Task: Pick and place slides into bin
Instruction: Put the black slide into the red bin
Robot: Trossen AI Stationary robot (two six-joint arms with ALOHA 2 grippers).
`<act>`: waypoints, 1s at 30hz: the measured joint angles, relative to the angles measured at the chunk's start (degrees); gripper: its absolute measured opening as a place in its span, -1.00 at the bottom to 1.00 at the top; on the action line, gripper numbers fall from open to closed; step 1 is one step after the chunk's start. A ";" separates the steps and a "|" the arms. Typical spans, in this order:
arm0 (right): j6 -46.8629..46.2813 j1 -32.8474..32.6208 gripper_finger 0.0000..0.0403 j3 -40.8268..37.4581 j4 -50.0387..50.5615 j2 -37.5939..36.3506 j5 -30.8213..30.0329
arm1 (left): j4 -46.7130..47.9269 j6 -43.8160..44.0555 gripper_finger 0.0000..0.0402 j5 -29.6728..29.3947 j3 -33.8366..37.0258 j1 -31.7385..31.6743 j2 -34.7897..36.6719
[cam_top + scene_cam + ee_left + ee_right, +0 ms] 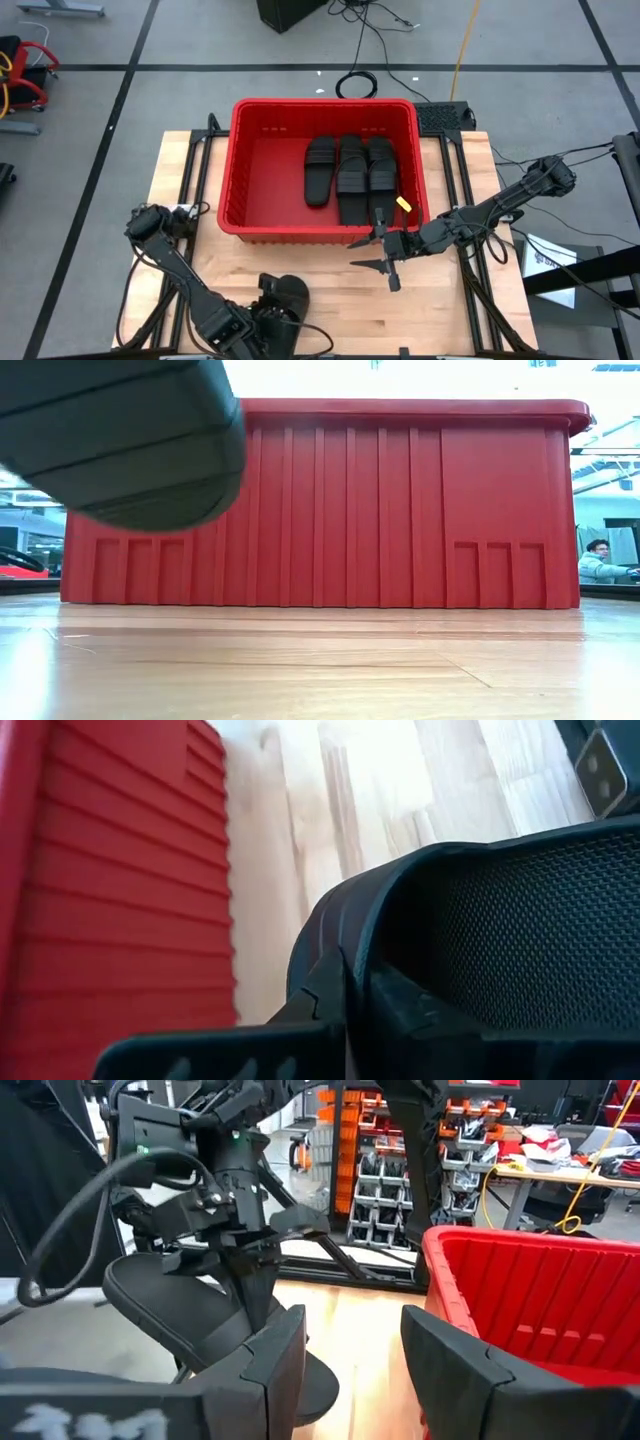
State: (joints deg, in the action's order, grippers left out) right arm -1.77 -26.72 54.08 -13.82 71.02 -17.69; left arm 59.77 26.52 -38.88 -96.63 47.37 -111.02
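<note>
The red bin (325, 110) stands at the table's far middle, with three black slides (352, 175) lying side by side on its floor. My left gripper (268, 302) is near the table's front edge, left of centre, shut on another black slide (288, 294). That slide hangs above the wood in the low view (130, 440). My right gripper (385, 255) hovers open just outside the bin's near right corner, its fingers level with nothing between them (350, 1370). My left gripper pinches the slide between its two fingers at the rim of the sole (335, 955), beside the textured face (530, 940). The fingers (262, 1285) slant down onto it from above. The slide is tilted and lifted clear of the table.
The bin's near wall (400, 510) rises close behind the held slide. Bare wood (330, 300) lies between the two grippers. A yellow tag (403, 204) sits by the bin's near right wall. A person (600, 563) sits beyond the table's far right.
</note>
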 joint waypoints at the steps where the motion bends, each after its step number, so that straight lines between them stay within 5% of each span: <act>1: -0.30 0.00 -0.23 0.00 -0.07 0.00 0.00 | 0.00 -0.99 -0.96 -0.56 -0.48 -0.08 0.00; 16: 11.32 -0.24 -0.23 0.00 -8.03 -0.45 -0.47 | 6.97 -14.49 -0.95 -7.18 -14.59 -2.64 1.07; 30: 18.59 3.07 -0.23 0.00 -3.25 -5.94 -12.35 | 11.21 -23.58 -0.93 -9.20 -16.14 -13.20 13.40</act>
State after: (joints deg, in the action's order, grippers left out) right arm 16.81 -23.65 54.08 -17.07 65.09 -30.04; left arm 70.98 2.94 -48.08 -112.77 34.17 -97.62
